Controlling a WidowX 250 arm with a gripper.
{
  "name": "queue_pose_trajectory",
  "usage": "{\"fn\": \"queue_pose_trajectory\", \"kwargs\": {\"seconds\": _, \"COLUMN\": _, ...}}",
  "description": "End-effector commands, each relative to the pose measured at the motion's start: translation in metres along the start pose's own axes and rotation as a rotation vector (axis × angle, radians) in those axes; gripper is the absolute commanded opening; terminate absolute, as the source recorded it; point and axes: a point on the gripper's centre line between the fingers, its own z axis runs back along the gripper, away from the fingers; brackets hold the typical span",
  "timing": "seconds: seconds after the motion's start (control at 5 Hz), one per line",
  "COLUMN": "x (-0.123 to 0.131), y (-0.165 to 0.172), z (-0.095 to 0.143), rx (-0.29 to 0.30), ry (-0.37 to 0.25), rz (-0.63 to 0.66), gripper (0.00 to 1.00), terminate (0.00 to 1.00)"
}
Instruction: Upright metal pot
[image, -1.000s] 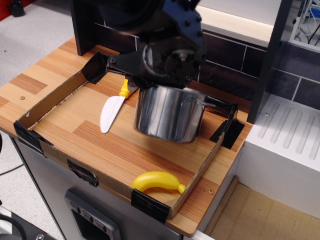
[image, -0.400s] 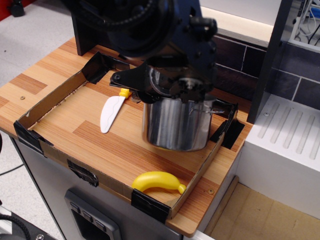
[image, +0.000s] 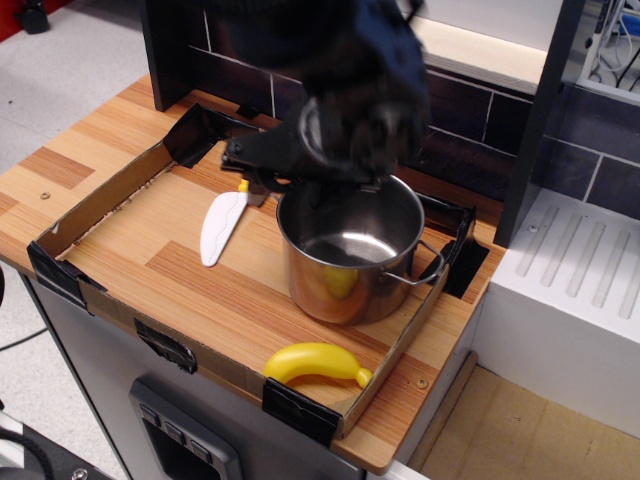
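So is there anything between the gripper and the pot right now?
Nothing visible. The gripper hangs right over the back rim of the pot, which stands upright and open. The knife lies off to its left and the banana in front, neither in between.

The metal pot (image: 352, 250) is down on the wooden board now, upright, mouth open to the camera, where a second ago it hung tilted off the surface under the arm. The gripper (image: 345, 135) has opened at the rim, blurred in motion, uncovering the pot's shiny inside.
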Motion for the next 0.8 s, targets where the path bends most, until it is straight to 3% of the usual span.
{"fn": "queue_pose_trajectory", "kwargs": {"seconds": 0.0, "x": 0.026, "y": 0.003, "z": 0.027, "rx": -0.052, "ry": 0.166, "rz": 0.121, "gripper": 1.00, "terminate": 0.00}}
{"fn": "queue_pose_trajectory", "kwargs": {"seconds": 0.2, "x": 0.043, "y": 0.008, "z": 0.054, "rx": -0.092, "ry": 0.269, "rz": 0.143, "gripper": 1.00, "terminate": 0.00}}
{"fn": "queue_pose_trajectory", "kwargs": {"seconds": 0.4, "x": 0.056, "y": 0.016, "z": 0.077, "rx": -0.116, "ry": 0.326, "rz": 0.123, "gripper": 1.00, "terminate": 0.00}}
{"fn": "queue_pose_trajectory", "kwargs": {"seconds": 0.6, "x": 0.056, "y": 0.016, "z": 0.077, "rx": -0.116, "ry": 0.326, "rz": 0.123, "gripper": 1.00, "terminate": 1.00}}
